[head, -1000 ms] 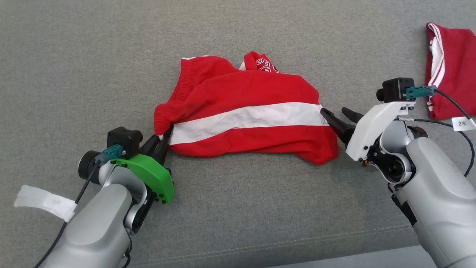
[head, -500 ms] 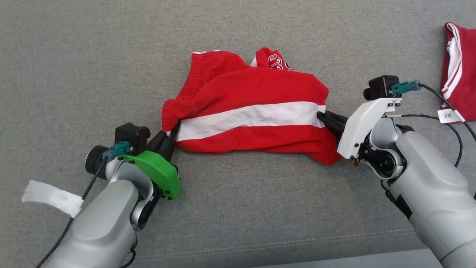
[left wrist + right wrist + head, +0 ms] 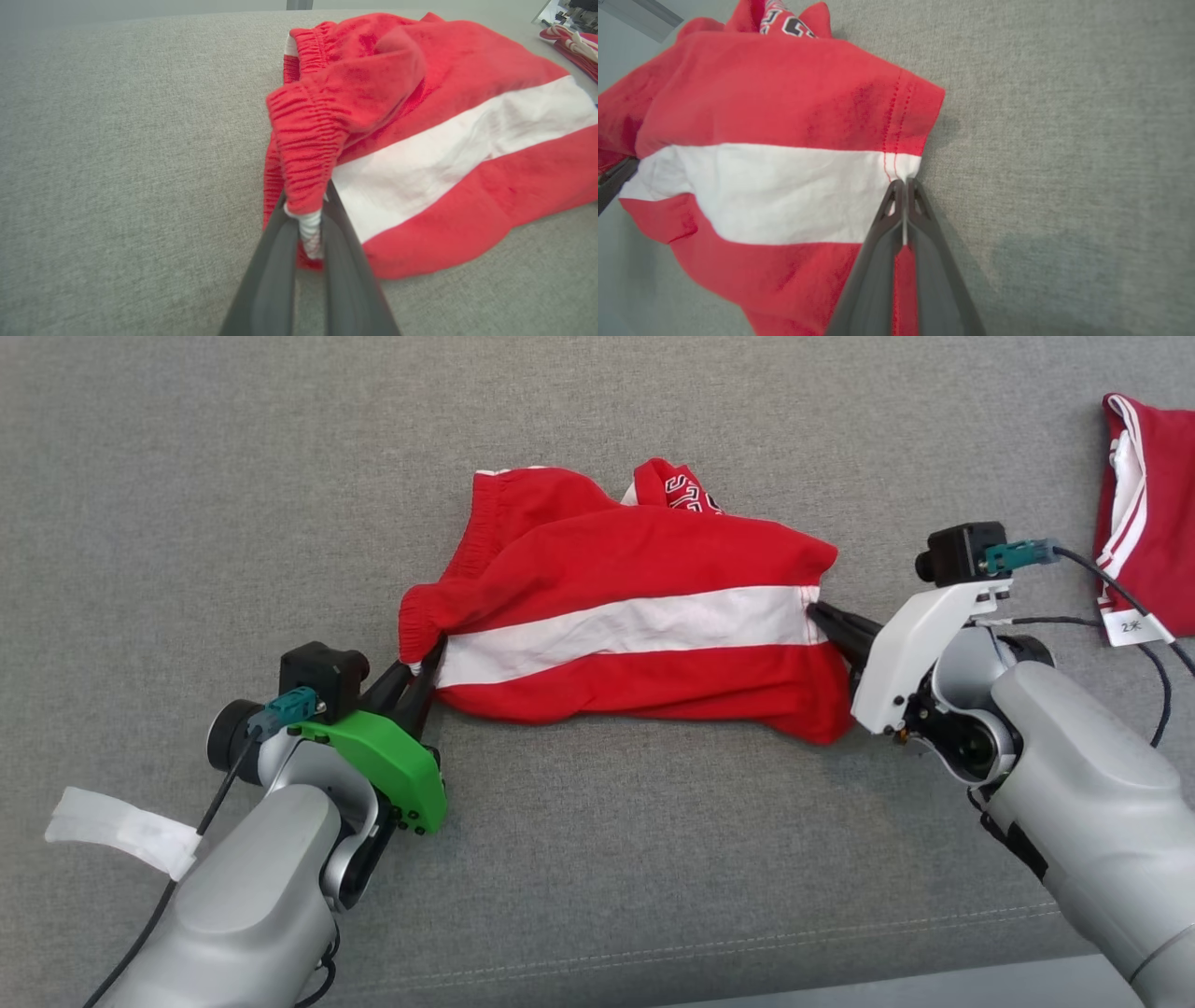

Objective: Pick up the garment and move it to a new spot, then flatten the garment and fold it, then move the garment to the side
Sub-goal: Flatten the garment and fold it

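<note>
The garment (image 3: 635, 616) is a pair of red shorts with a broad white stripe, lying crumpled on the grey surface, its stripe running left to right. My left gripper (image 3: 422, 667) is shut on the elastic waistband at the garment's left end; the left wrist view shows the gathered band and white cord (image 3: 310, 228) pinched between the fingers. At the garment's right hem, where the white stripe ends, my right gripper (image 3: 814, 609) is shut on the edge. In the right wrist view its fingers (image 3: 903, 186) meet on the stitched hem of the garment (image 3: 784, 140).
A second red and white garment (image 3: 1148, 513) lies folded at the far right edge. The grey fabric surface (image 3: 233, 476) spreads all around; its front edge (image 3: 840, 980) runs along the bottom. A cable with a white tag (image 3: 1131, 627) trails from the right wrist.
My right gripper moved in from beside the hem and closed on the garment's right edge. The left gripper kept its hold on the waistband. The camera shifted slightly.
</note>
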